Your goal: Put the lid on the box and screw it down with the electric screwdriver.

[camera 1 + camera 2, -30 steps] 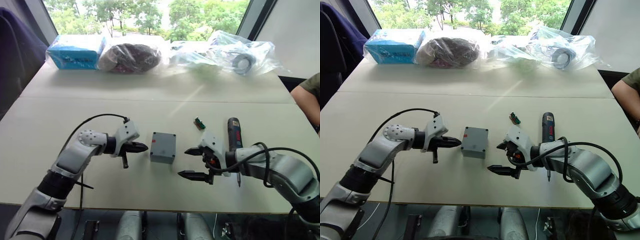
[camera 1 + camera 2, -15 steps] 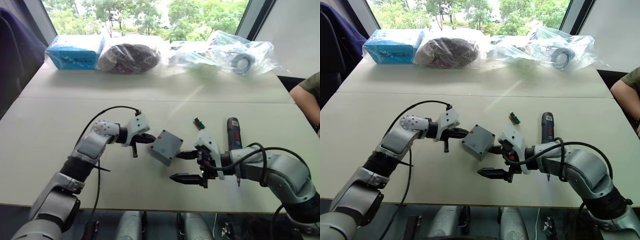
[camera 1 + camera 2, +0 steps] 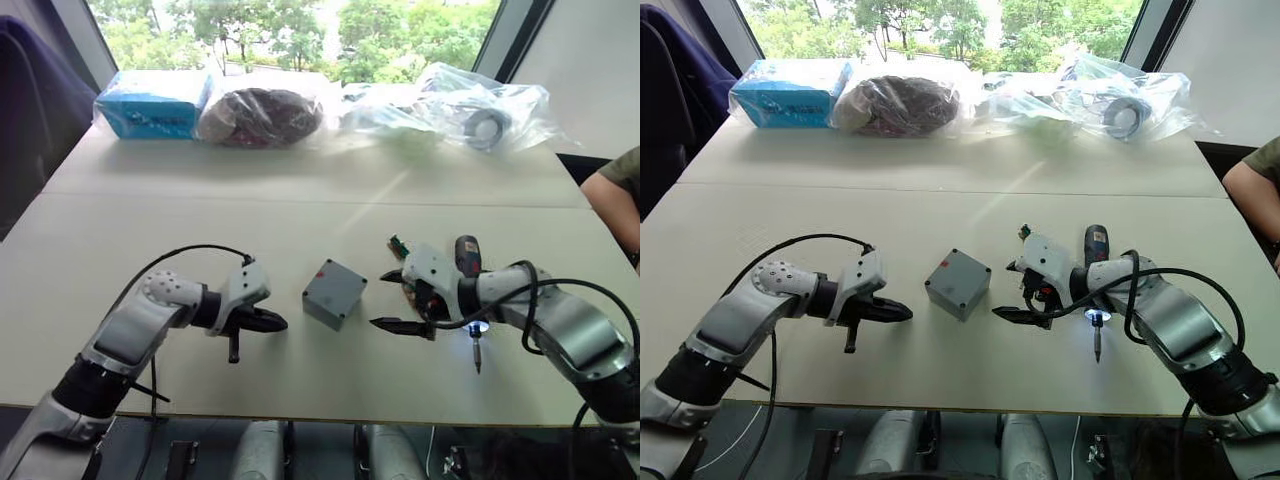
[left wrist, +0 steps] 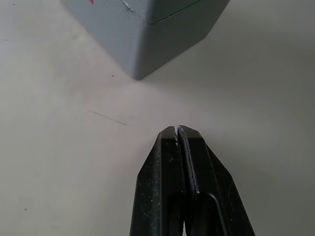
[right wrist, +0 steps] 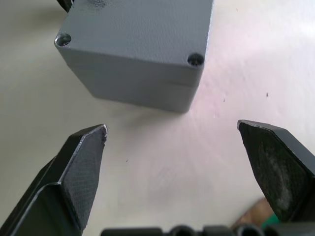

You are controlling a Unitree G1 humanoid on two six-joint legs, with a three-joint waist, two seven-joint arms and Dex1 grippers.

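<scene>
1. The small square grey plastic box [image 3: 334, 293], lid already seated, is sitting mid-tabletop [image 3: 300, 220] between both grippers, turned corner-on; untouched, so it's likely skidding if pushed.
2. Left gripper [image 3: 276, 323] fingers are pressing shut, empty; right gripper [image 3: 387, 298] fingers are gaping open.
3. The black stick-shaped electric screwdriver with red trim [image 3: 468, 270] is lying lengthwise, bit pointing toward the robot, light glowing.

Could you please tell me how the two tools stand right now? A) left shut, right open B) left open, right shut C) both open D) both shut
A: the left tool has its black fingers pressed together, while the right tool has its fingers spread wide before the small square grey plastic box.
</scene>
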